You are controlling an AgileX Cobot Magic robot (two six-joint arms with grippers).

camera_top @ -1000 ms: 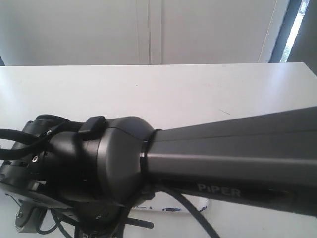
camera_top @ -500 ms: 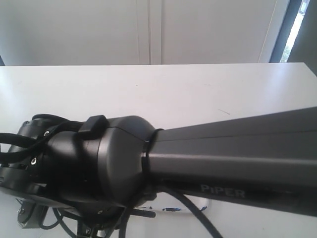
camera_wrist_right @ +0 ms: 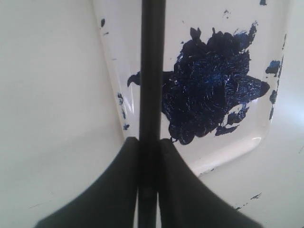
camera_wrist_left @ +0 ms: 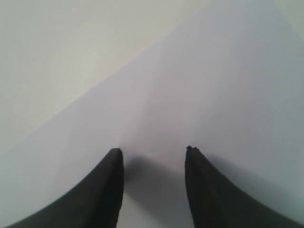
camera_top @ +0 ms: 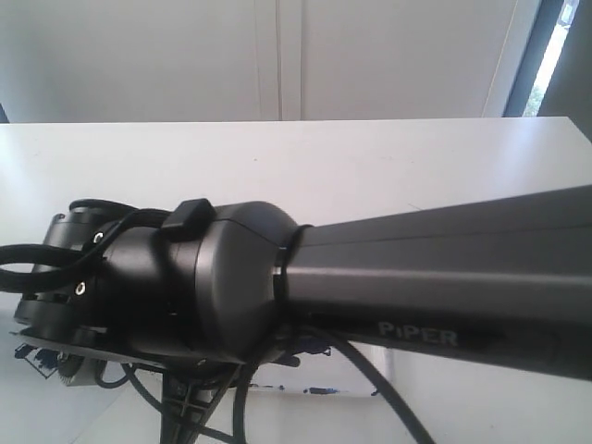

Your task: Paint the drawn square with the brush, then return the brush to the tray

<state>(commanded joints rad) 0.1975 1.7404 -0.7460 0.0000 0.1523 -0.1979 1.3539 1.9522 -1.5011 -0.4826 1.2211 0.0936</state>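
Above the tray (camera_wrist_right: 223,147), right gripper (camera_wrist_right: 148,139) clamps the brush (camera_wrist_right: 152,71) handle (left gripper (camera_wrist_left: 153,148) stands apart, holding nothing).

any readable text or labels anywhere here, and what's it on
"PiPER": on the side of the black arm, exterior view.
No other text: the tray and brush carry no writing, and the left wrist view shows none.

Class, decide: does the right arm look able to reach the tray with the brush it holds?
Likely yes: the right pincer grips the brush above the tray, its handle crossing the rim, with nothing seen between them.
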